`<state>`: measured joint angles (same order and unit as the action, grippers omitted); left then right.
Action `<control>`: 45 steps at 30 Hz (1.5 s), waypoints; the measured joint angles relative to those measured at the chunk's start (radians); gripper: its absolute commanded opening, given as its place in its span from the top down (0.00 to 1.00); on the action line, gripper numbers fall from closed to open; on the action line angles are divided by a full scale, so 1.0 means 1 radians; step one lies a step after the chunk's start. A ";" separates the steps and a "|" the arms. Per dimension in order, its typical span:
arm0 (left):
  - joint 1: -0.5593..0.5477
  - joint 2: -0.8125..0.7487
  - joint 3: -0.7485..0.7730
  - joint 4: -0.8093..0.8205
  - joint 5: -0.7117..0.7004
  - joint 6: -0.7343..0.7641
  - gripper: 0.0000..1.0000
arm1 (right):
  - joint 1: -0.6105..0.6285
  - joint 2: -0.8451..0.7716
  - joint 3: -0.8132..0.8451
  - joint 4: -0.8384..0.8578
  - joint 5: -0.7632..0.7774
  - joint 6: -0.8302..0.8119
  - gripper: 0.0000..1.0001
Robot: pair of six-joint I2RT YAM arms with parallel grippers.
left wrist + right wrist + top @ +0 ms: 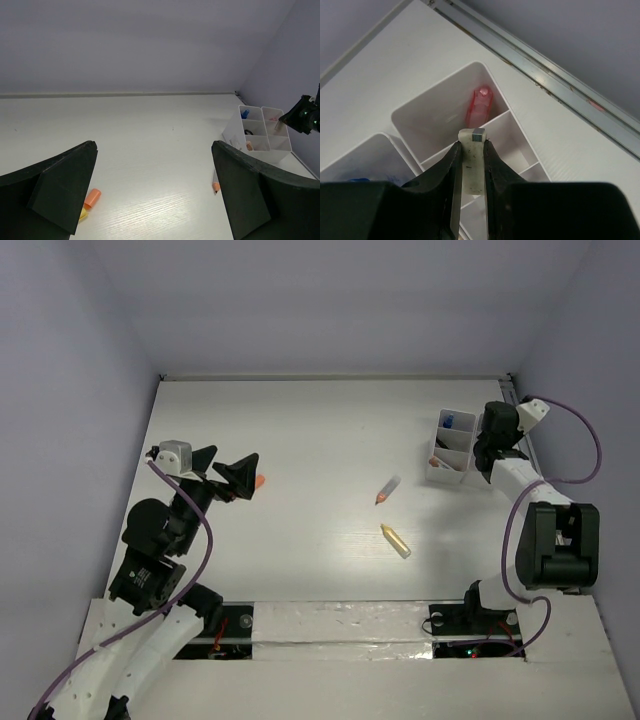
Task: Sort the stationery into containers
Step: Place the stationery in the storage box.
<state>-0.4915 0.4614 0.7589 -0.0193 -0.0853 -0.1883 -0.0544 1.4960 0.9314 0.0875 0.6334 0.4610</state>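
Right wrist view: the right gripper [471,148] is pinched tight on a white, grey-tipped eraser [471,165] above the organizer tray [435,120], where a pink marker [479,106] lies in one compartment. At middle left of the top view, the left gripper [226,470] is spread wide beside an orange marker [260,481]

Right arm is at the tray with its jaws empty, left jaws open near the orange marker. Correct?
No. The right gripper is not empty: the right wrist view shows its jaws shut on a white eraser. It is at the tray, and the left gripper is open near the orange marker.
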 measured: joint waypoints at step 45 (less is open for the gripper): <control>0.000 0.008 0.000 0.000 0.007 0.000 0.01 | 0.050 -0.123 0.016 -0.099 -0.261 -0.013 0.69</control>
<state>-0.4915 0.4698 0.7589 -0.0193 -0.0784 -0.1883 -0.0044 1.3727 0.9478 -0.0116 0.3729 0.4480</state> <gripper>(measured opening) 0.989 0.331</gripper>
